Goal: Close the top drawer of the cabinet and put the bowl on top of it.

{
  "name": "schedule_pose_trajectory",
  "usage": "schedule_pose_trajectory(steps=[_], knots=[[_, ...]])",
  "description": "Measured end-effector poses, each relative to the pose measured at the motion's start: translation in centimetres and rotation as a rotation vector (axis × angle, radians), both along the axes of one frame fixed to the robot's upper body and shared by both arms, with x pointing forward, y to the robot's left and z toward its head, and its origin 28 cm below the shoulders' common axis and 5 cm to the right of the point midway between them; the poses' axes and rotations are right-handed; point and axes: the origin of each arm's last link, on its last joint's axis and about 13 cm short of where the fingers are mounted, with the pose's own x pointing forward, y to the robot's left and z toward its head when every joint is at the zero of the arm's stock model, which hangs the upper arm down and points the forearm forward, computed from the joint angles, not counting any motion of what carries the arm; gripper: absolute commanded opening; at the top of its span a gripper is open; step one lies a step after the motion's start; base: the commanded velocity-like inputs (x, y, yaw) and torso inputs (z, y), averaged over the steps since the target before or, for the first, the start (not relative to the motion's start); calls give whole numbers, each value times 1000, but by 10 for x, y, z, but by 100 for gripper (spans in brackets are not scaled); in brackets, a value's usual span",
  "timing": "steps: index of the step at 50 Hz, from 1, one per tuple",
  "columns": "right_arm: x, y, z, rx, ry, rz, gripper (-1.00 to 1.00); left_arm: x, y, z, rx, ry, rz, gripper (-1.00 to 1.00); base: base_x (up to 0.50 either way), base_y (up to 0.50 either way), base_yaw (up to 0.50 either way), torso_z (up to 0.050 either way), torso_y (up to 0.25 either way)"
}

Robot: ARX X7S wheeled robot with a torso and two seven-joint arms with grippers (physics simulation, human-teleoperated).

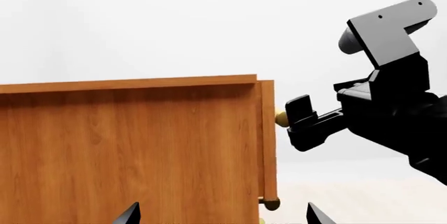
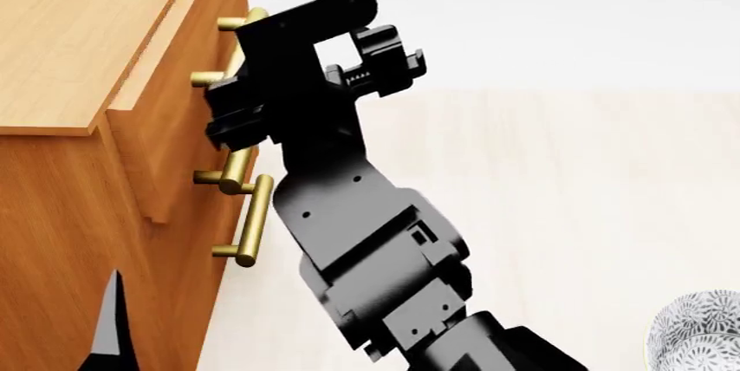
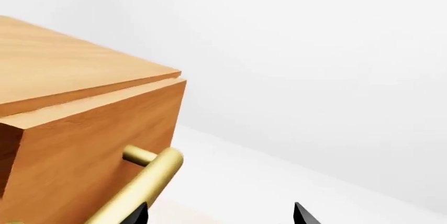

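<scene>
- Orange-brown wood: the top drawer [image 2: 173, 141] stands a little proud of the cabinet [image 2: 52, 215] front at my left, and its inside is hidden from me.
- Brass, round and smooth, its bar handle [image 3: 143, 187] lies just beside my right gripper [image 1: 297, 124], whose finger tips sit spread apart with nothing between them.
- My left gripper [image 1: 220, 216] shows two parted tips, holding nothing.
- The floral bowl [image 2: 697, 335] rests on the pale floor, near right, well apart from the cabinet.
</scene>
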Motion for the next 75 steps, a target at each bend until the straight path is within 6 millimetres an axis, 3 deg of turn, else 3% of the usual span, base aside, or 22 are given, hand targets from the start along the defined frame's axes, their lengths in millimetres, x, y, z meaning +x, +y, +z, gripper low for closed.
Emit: schedule_pose_trajectory(steps=[19, 38, 59, 75], knots=[[-8, 17, 2, -16, -7, 32, 100, 0, 1, -2, 3, 6, 9, 100, 0, 0, 0, 0, 0], [-16, 13, 5, -23, -20, 54, 100, 0, 2, -3, 3, 10, 16, 100, 0, 0, 0, 0, 1], [-22, -35, 8, -24, -47, -26, 100, 0, 3, -3, -2, 9, 20, 100, 0, 0, 0, 0, 0], [-40, -81, 16, -106, -57, -98, 100, 2, 2, -4, -3, 14, 19, 100, 0, 0, 0, 0, 0]])
